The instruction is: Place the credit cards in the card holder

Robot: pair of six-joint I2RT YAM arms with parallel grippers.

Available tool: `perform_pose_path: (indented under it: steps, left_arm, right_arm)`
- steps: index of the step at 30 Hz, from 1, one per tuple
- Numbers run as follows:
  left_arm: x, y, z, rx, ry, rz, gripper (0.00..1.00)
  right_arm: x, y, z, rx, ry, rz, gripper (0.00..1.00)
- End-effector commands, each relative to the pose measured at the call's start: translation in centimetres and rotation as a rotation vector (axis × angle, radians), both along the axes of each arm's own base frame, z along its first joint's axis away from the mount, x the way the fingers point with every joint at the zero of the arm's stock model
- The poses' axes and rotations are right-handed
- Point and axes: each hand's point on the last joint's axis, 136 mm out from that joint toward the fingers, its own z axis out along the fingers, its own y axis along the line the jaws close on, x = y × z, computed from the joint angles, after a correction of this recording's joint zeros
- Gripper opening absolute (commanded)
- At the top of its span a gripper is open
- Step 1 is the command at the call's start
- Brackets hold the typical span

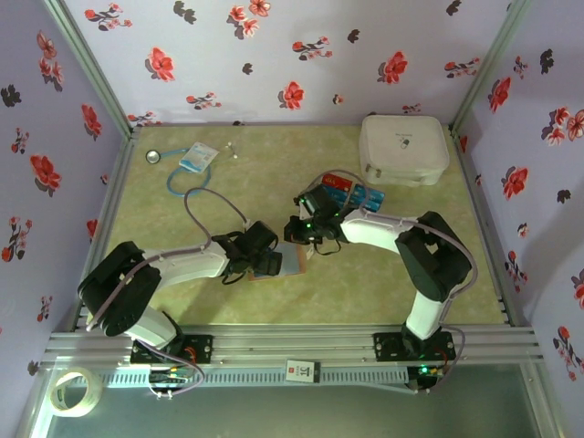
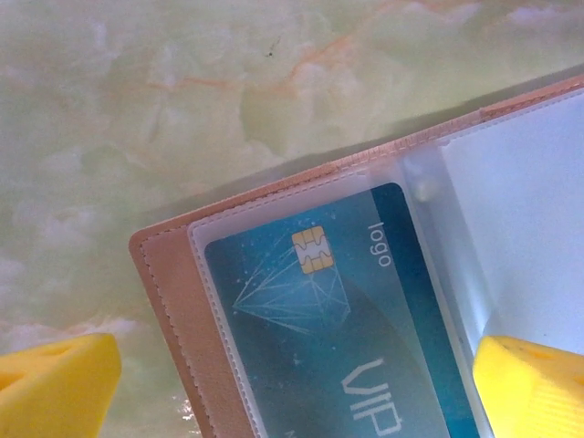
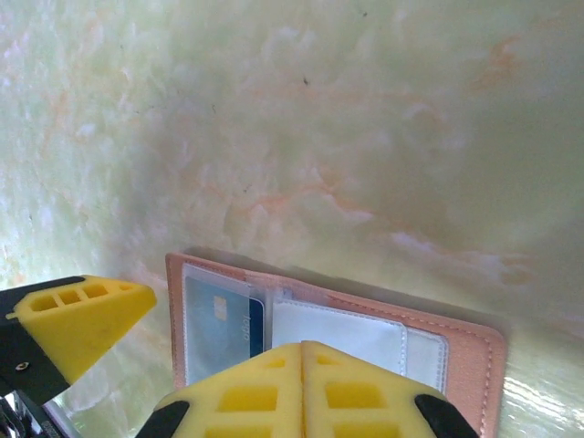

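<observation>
one card holder (image 1: 292, 264) lies open and flat on the green marbled table (image 1: 392, 278), mid-table between the two arms. tan-pink cover, clear plastic pockets facing up.

one teal card (image 2: 319, 338) sits inside a clear pocket of the card holder (image 2: 169, 301): gold chip, white "logo" and "vip" print, diamond line art. right wrist view gives the same count: one teal card (image 3: 217, 319) in the left pocket, and the neighbouring pockets of the holder (image 3: 465, 351) look white.

loose credit cards (image 1: 352, 194): one small pile behind the right arm's wrist, red and blue ones overlapping. exact count cannot be read.

two grippers, both at the holder:
- left gripper (image 1: 270, 261) (image 2: 292, 358): jaws spread wide, grasping nothing. one yellow fingertip is over bare table left of the holder, the other over the clear pockets. contact cannot be told.
- right gripper (image 1: 307, 228) (image 3: 302, 370): yellow fingers clenched tip to tip, nothing seen between them, over the holder's far edge. one finger of the left gripper shows at that view's left edge.

other items, one each: white rounded case (image 1: 403, 151) at back right, blue-white packet with a cord (image 1: 197, 157) at back left, tape roll (image 1: 75, 391) in front of the rail at bottom left.
</observation>
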Motion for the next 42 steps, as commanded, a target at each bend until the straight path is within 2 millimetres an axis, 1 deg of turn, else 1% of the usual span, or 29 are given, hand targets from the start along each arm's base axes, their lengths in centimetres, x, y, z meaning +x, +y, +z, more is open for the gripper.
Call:
perform_pose_path:
  steps: [1,3,6,20,27,30,36,38,42]
  left_arm:
    - [0.7,-0.4,1.9,-0.003,-0.055,-0.013,1.00]
    - [0.9,-0.6,2.6,-0.011,-0.067,-0.016,1.00]
    - [1.1,-0.9,3.1,-0.019,-0.074,-0.016,1.00]
    - [1.0,-1.2,2.2,-0.016,-0.054,-0.025,1.00]
    - [0.9,-1.2,1.7,-0.011,-0.045,-0.030,1.00]
    - [0.9,-1.2,1.5,-0.008,-0.042,-0.031,1.00]
    - [0.7,-0.8,0.2,0.022,-0.024,-0.036,1.00]
    - [0.5,-0.5,-0.2,0.028,-0.020,-0.032,1.00]
    - [0.2,-0.1,-0.7,0.038,-0.014,-0.024,1.00]
  right_arm:
    - [-0.4,-1.1,-1.0,-0.037,0.023,-0.017,0.05]
    - [-0.5,-1.0,-1.5,-0.036,0.034,-0.014,0.03]
    - [-0.7,-0.8,-2.1,-0.035,0.048,-0.010,0.01]
    - [-1.9,0.6,-4.1,-0.043,0.087,0.023,0.00]
    - [-2.1,1.4,-4.1,-0.036,0.086,0.038,0.00]
    - [-2.2,1.5,-4.1,-0.038,0.088,0.039,0.00]
    - [-2.3,1.5,-4.1,-0.038,0.090,0.037,0.00]
    - [-2.2,1.5,-4.0,-0.036,0.089,0.037,0.00]
    - [-2.0,1.7,-3.1,-0.027,0.074,0.039,0.00]
